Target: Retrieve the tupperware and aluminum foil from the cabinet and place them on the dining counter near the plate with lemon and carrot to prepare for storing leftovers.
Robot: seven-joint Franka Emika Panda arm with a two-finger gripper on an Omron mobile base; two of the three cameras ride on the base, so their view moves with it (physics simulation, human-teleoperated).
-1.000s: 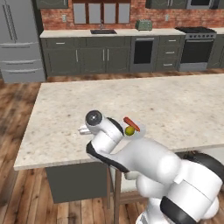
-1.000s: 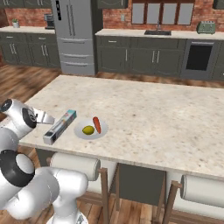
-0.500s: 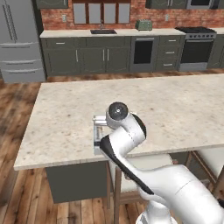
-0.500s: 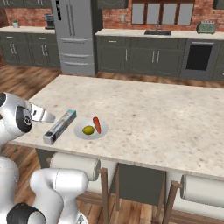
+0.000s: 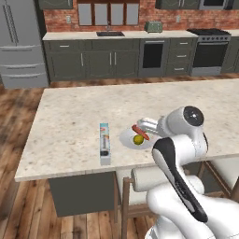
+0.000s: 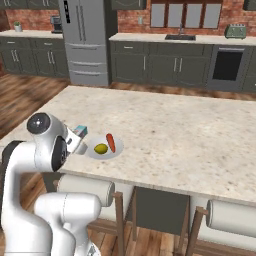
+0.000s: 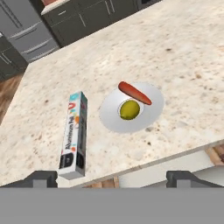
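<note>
Foil box (image 5: 105, 143) lies flat on the dining counter (image 5: 70, 121), long axis running front to back, near end close to the front edge. Same foil box (image 7: 73, 134) from the hand cam: printed label up, slightly angled, nothing touching it. In the right base view just 1 corner of the foil box (image 6: 81, 131) pokes out from behind the arm.

Just right of it, apart and not touching: white plate (image 5: 126, 138) with 1 lemon (image 5: 138, 139) and 1 carrot (image 5: 140, 132). Lemon sits about mid-plate, carrot lies along the far rim, touching or nearly touching the lemon. Hand cam confirms: plate (image 7: 111, 120), lemon (image 7: 130, 109), carrot (image 7: 135, 92). Right base view: plate (image 6: 95, 153), lemon (image 6: 101, 148), carrot (image 6: 110, 142), all near the front edge of the counter (image 6: 190, 135).

Gripper (image 7: 116, 178): 2 fingertips (image 7: 41, 178) far apart at the bottom of the hand cam, jaws spread wide, nothing between them. It looks down on foil box and plate from above the counter's front edge, clear of both. In the left base view the hand (image 5: 148, 124) sits over the plate's right side.

Tupperware: can't spot it on the counter (image 7: 183, 57).

Behind: fridge (image 6: 85, 40) left, dark cabinets (image 5: 98, 63), oven (image 5: 153, 55), toaster (image 5: 153, 27).
</note>
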